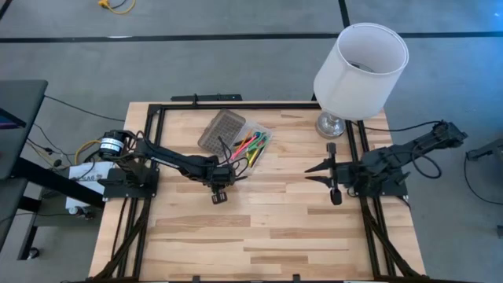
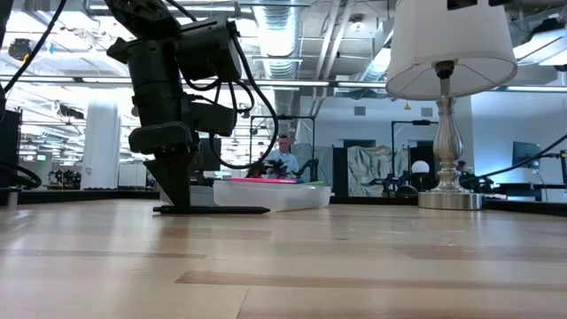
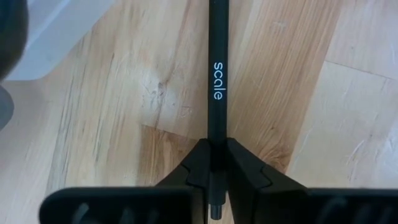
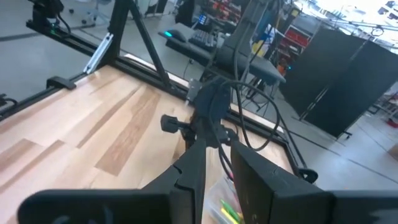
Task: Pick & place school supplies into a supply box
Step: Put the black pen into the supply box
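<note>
A black pen printed "scale" (image 3: 216, 74) lies flat on the wooden table (image 1: 259, 228), just on the near side of the supply box. My left gripper (image 3: 216, 155) stands over it, pointing steeply down, shut on the pen; in the low view the left gripper (image 2: 177, 199) meets the table with the pen (image 2: 226, 210) stretching out from it. The supply box (image 1: 250, 145) is open, its grey grid lid (image 1: 222, 130) laid back, with pink, green and yellow supplies inside. My right gripper (image 1: 314, 174) hovers open at the table's right, pointing toward the box. My left gripper pinches the black pen near one end (image 3: 216, 138) between its two fingers, one on each side of the barrel. The fingers come from above, slanting steeply down. The pen lies on the table, its long free part reaching away from the fingers.
A lamp with a white shade (image 1: 361, 67) and silver base (image 1: 332, 124) stands at the far right of the table. Black frame rails (image 1: 236, 104) run around the table. A person (image 2: 283, 159) sits in the room behind. Bare wood lies toward the near edge.
</note>
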Robot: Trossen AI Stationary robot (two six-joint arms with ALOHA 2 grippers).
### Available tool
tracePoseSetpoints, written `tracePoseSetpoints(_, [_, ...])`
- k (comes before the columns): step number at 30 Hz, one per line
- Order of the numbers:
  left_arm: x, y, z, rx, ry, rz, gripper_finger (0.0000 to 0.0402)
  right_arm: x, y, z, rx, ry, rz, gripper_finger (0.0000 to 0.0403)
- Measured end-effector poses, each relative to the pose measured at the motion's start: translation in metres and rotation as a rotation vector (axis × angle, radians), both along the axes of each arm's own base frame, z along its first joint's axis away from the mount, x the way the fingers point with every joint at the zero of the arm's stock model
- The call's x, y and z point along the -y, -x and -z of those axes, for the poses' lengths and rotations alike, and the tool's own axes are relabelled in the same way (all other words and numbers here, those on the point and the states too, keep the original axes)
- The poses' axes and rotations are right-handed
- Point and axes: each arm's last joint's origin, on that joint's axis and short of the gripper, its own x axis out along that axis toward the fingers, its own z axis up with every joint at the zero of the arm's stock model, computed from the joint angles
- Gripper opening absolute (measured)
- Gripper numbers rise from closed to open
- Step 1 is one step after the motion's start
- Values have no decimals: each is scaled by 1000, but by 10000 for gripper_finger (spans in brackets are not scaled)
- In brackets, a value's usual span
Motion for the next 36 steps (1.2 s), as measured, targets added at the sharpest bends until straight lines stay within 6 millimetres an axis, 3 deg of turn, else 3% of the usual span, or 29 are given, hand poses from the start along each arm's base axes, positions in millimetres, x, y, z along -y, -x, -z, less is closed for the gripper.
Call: tracePoseSetpoints(36, [5,-2,-4,-16,6,13,42,-1,-3,2,-13,-22,9,71])
